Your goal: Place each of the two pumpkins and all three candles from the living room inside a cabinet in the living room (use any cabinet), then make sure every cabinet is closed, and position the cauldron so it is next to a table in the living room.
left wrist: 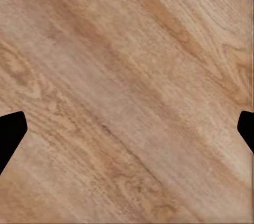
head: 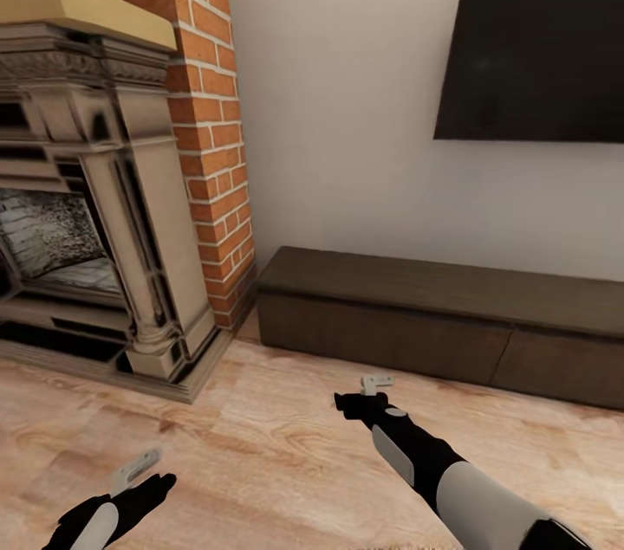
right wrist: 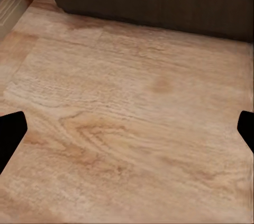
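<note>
Both arms are hanging low over the wood floor, left claw and right claw spread and carrying nothing, facing the shut cabinet against the wall, likely lining up on its drawers.

The cabinet runs off the head view's right edge, as does the wall screen. The fireplace is cut at the left. Both wrist views clip the black fingers, apparently spread wide.
</note>
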Available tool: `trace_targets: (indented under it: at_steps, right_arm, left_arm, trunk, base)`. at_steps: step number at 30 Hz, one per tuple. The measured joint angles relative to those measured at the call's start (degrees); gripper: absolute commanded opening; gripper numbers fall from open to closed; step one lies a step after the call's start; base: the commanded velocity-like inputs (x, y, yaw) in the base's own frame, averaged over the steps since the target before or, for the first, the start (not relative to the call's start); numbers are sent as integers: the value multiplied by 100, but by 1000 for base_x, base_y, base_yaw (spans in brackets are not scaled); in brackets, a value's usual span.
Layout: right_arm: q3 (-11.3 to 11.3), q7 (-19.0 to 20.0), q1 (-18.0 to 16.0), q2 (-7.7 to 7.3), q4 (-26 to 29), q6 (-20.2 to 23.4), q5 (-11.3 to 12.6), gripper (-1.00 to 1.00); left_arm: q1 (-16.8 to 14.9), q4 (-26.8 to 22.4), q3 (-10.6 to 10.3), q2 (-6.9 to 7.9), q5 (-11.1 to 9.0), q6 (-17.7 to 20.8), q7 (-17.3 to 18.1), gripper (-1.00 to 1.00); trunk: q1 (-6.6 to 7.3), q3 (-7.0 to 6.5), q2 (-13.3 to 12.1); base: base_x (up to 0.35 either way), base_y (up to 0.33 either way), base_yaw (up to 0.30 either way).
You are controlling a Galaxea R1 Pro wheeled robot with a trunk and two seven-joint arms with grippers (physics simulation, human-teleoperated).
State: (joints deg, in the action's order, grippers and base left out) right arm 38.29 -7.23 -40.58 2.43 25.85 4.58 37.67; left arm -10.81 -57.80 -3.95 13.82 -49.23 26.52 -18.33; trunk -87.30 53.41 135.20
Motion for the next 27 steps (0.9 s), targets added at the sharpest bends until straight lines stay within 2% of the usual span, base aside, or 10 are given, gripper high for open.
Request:
trace_targets:
  at_steps: [27]
  right_arm:
    - [-23,7,-1,-29,-11,-63,-3,100]
  left_arm:
    - [0,0,-9,-1,0,-1,0,100]
  trunk:
    - [0,-33,0]
  base:
    - [0,22,-291]
